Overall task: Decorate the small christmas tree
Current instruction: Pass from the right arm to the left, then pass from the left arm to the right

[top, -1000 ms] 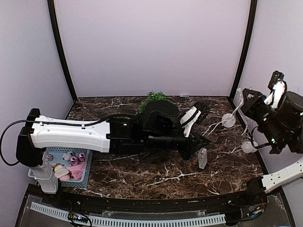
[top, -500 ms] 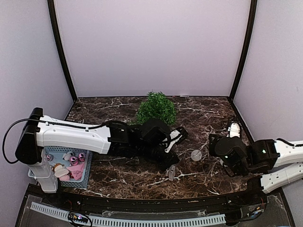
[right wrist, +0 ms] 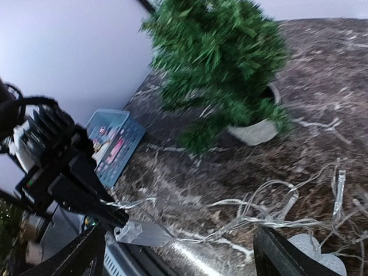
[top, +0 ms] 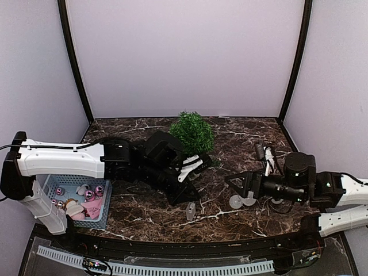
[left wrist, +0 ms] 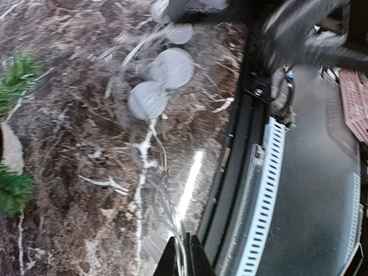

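Observation:
The small christmas tree point(top: 192, 131) stands in its white pot point(right wrist: 256, 131) at the back middle of the table; it also fills the top of the right wrist view point(right wrist: 221, 52). A string of clear-wire lights point(right wrist: 276, 213) with round white discs point(top: 241, 201) lies in front of it. My left gripper point(top: 188, 197) is shut on a thin strand of that wire point(left wrist: 172, 224), low over the table. A clear box point(top: 190, 211) hangs on the wire just beyond it. My right gripper point(top: 237, 185) stands open right beside the discs, holding nothing.
A blue basket point(top: 52, 185) with pink baubles and other ornaments sits at the near left. The table's black front rail point(left wrist: 241, 172) runs close beside the left gripper. Purple walls enclose the back and sides.
My right arm came down from high on the right to the table and its gripper opened, letting go of the light string. My left arm drew back to the left with the wire.

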You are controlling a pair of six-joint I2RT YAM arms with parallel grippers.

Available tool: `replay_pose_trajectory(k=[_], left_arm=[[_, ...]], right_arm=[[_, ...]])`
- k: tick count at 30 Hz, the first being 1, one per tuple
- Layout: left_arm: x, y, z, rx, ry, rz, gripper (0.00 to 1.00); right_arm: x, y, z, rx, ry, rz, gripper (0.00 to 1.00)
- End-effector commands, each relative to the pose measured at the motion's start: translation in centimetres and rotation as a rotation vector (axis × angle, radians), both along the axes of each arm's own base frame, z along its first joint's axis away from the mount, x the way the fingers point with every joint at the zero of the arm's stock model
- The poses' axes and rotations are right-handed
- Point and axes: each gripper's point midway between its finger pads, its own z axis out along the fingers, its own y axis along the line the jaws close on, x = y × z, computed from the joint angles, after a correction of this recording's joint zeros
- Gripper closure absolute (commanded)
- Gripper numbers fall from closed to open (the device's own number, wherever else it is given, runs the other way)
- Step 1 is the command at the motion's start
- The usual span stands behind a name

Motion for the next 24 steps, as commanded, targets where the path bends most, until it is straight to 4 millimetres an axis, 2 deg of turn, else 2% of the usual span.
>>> replay_pose_trajectory(k=[1,5,8,13,14,16,21,24], left_arm=[[-2.4,0.8,1.5,-0.037,0.057,-0.113,1.00],[-3.2,0.8,2.0,-0.051,0.083,-0.158,1.00],[-3.0,1.1,1.9,-0.029,0.077,-0.149,1.00],[-0.2,2.3,1.9,0.002,0.037,-0.009,1.00],[0.4,2.8,1.7,0.017,0.026,0.021,1.00],[1.6,3.7,2.1,0.010,0.015,0.075,1.00],[2.5,4.7,2.3,-0.006,0.027,0.116,1.00],[2.5,5.1,2.3,-0.004,0.026,0.120,1.00]], right_arm=[[-4.1,4.0,2.7,0.216,-0.037,0.390,0.10],[-4.5,5.2,3.0,0.135,-0.052,0.483,0.12],[-3.8,5.0,1.9,-0.006,-0.010,0.485,0.12],[-3.4,3.5,-0.3,-0.155,0.150,0.423,0.09],[-3.4,3.2,-0.7,-0.173,0.185,0.409,0.04],[-3.5,2.1,-2.0,-0.239,0.265,0.367,0.01],[-3.3,-0.6,-4.0,-0.352,0.385,0.246,0.01],[-3.1,-1.4,-4.1,-0.359,0.417,0.214,0.01]])
